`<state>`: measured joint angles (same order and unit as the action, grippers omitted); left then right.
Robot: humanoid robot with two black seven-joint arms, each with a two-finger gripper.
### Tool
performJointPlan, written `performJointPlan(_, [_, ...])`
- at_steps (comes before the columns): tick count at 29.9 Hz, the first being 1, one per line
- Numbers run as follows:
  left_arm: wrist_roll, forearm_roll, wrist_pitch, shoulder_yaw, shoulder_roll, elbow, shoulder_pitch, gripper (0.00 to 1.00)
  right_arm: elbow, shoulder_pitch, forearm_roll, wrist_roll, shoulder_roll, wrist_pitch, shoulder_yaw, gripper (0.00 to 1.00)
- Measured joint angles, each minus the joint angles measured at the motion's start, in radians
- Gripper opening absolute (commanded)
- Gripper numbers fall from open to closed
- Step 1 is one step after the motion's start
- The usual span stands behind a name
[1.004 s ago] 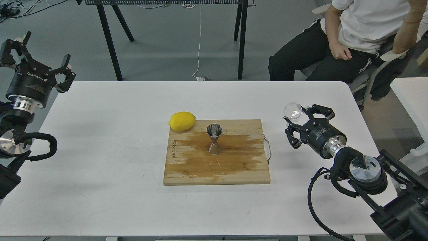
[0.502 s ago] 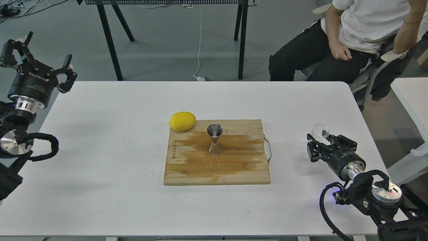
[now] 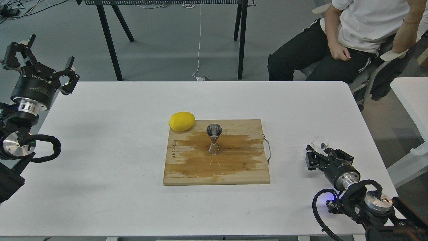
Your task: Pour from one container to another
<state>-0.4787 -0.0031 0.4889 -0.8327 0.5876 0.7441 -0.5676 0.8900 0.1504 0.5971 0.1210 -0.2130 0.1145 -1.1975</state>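
Observation:
The clear glass cup (image 3: 320, 142) sits low at the table's right side, near the front, between the fingers of my right gripper (image 3: 323, 151), which is shut on it. The cup looks upright, at or just above the tabletop. The steel jigger (image 3: 214, 138) stands upright in the middle of the wooden cutting board (image 3: 240, 167), well to the left of the cup. My left gripper (image 3: 45, 57) hovers open and empty beyond the table's far left corner.
A yellow lemon (image 3: 182, 121) lies at the board's far left corner. The board has a metal handle (image 3: 268, 149) on its right edge. A seated person (image 3: 351, 36) is behind the table at the right. A second white table (image 3: 411, 100) stands to the right.
My right gripper has moved down and toward the table's front right with the glass cup, from raised near the board to low over the tabletop. The left gripper has shifted only slightly.

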Motion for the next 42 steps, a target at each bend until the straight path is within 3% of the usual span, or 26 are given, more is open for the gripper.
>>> performJointPlan(3, [0.0,0.0,0.0,0.0,0.0,0.0,0.0,1.0,0.0,0.0,-0.001,0.0,0.0,0.001,0.001,0.67])
performJointPlan(7, [0.0,0.0,0.0,0.0,0.0,0.0,0.0,1.0,0.0,-0.005,-0.002,-0.001,0.0,0.009,0.004,0.63])
performJointPlan(13, [-0.009,0.0,0.0,0.0,0.0,0.0,0.0,1.0,0.001,-0.008,-0.003,-0.003,0.0,0.026,0.006,0.69])
performJointPlan(17, [-0.01,0.0,0.0,0.0,0.0,0.0,0.0,1.0,0.0,-0.008,-0.004,-0.004,0.0,0.027,0.005,0.79])
performJointPlan(19, [-0.01,0.0,0.0,0.0,0.0,0.0,0.001,1.0,0.001,-0.008,-0.004,-0.004,0.0,0.027,0.004,0.98])
performJointPlan(26, [-0.01,0.0,0.0,0.0,0.004,0.0,0.001,1.0,0.034,-0.02,-0.002,-0.009,-0.022,0.041,-0.005,0.98])
performJointPlan(32, [-0.01,0.0,0.0,0.0,0.005,0.0,0.001,1.0,0.053,-0.009,-0.009,-0.013,-0.056,0.132,-0.007,0.99])
performJointPlan(36, [-0.01,0.0,0.0,0.0,0.01,0.0,0.0,1.0,0.072,0.059,-0.043,-0.015,-0.113,0.23,0.005,0.99])
performJointPlan(42, [-0.01,0.0,0.0,0.0,0.011,-0.009,-0.007,1.0,0.011,0.226,-0.239,-0.018,-0.159,0.257,0.008,1.0])
